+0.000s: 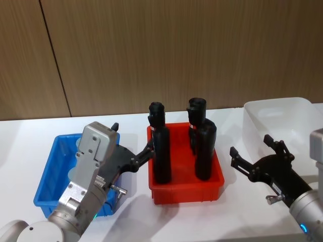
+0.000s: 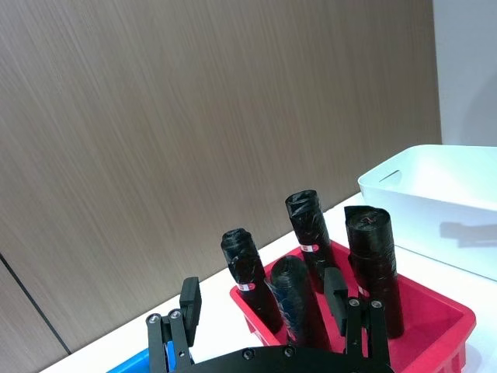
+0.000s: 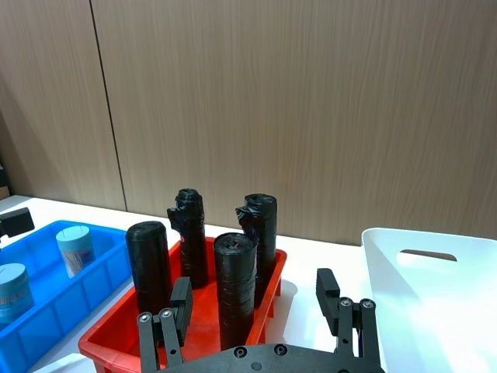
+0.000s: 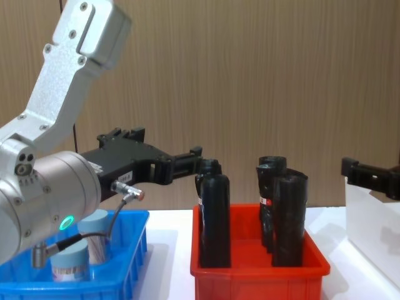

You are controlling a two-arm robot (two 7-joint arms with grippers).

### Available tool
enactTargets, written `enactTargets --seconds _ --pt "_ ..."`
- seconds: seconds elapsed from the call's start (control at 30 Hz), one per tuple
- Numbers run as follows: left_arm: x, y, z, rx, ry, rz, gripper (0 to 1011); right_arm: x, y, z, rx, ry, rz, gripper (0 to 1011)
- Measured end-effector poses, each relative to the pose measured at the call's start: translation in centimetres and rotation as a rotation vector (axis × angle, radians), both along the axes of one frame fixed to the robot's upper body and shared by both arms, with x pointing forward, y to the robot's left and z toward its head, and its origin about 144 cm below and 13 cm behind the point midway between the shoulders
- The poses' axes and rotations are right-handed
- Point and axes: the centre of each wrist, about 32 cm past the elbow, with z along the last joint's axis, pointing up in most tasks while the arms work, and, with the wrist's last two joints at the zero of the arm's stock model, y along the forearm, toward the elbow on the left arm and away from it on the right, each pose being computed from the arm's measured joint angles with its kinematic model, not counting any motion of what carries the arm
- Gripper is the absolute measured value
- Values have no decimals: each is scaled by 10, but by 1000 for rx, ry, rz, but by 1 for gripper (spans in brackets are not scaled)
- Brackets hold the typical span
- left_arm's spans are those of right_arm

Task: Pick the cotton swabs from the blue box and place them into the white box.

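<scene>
**Two-arm set-up with no jar yet lifted.** The blue box (image 1: 46,184) sits on the white tabletop (image 1: 30,131) at the robot's left. The red bin (image 1: 186,194), holding upright black bottles (image 1: 161,146), is in the middle, and the white box (image 1: 282,108) is at the right. Two cotton swab jars (image 3: 75,249) stand in the blue box, pale blue lids up, long axis vertical; whether more lie behind the arm cannot be told. The left tool (image 1: 132,138) hangs above the blue box, fingers spread wide with nothing between them. As the chest view shows, it is directed level towards the red bin at about bottle-top height. The jars therefore lie below and behind its fingertips, under the wrist, not ahead of them. The right tool (image 1: 251,146) hovers between the red bin and the white box, likewise spread wide and empty. Judgement: the left arm is much the nearer to the jars, so the pick likely falls to it, and the tool would have to tip downward over a lid before closing. The red bin stands between source and goal, and its tall bottles are the likely obstacle on the carry
</scene>
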Motion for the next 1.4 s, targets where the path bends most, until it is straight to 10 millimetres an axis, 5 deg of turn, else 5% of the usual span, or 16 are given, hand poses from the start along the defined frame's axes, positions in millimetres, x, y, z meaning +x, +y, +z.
enactTargets --seconds 0.8,1.4 --pt "0 0 0 -3 11 18 1004 0 0 0 0 0 0 1001" --pt "5 14 -2 -95 179 197 1004 0 0 0 0 0 0 1002"
